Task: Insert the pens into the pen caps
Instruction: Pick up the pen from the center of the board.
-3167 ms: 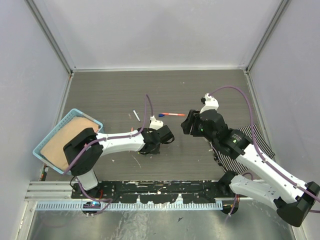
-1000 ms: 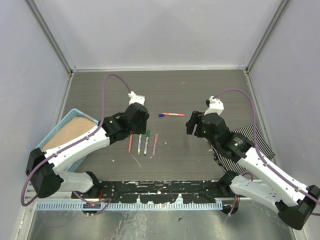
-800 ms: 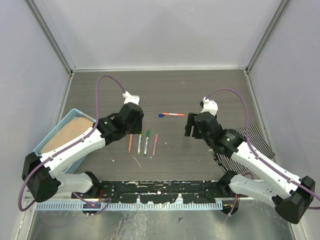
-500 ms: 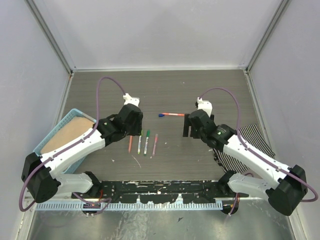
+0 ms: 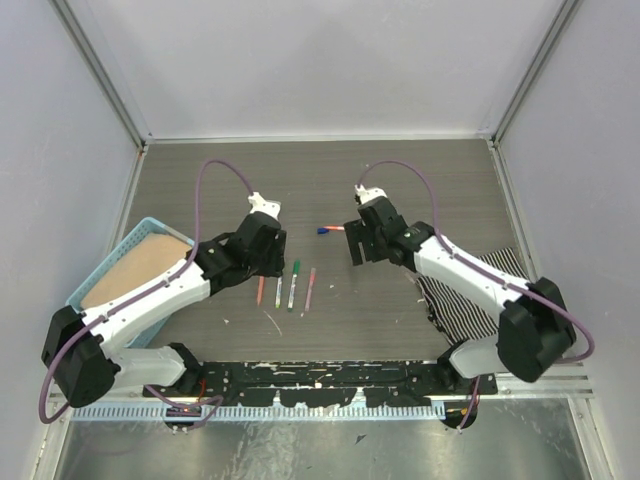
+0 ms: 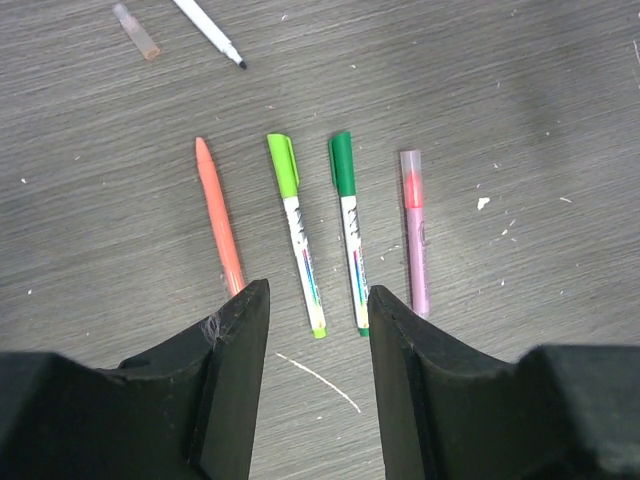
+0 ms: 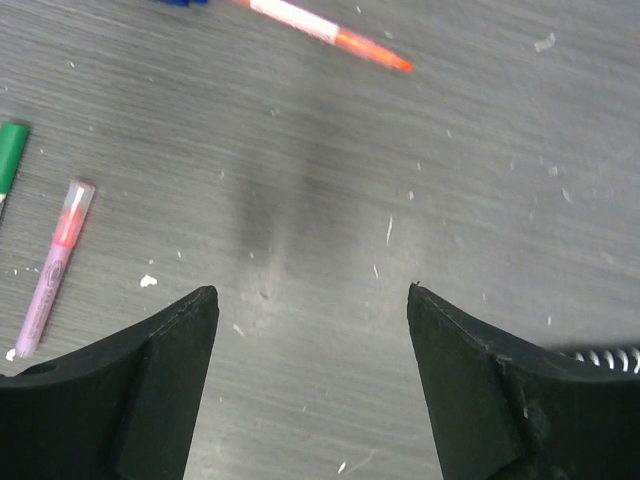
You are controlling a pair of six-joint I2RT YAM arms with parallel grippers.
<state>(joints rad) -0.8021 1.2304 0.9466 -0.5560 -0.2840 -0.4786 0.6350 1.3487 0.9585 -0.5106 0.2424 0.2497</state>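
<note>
Right hand (image 7: 310, 300) swung toward red-tipped pen (image 7: 325, 35), released, empty | left hand (image 6: 318, 300) released above row of four pens (image 6: 350, 230), seemingly capped | red-tipped pen, blue cap (image 5: 322, 231) unjoined

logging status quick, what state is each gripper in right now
Left gripper: open, holding nothing.
Right gripper: open, holding nothing.
</note>
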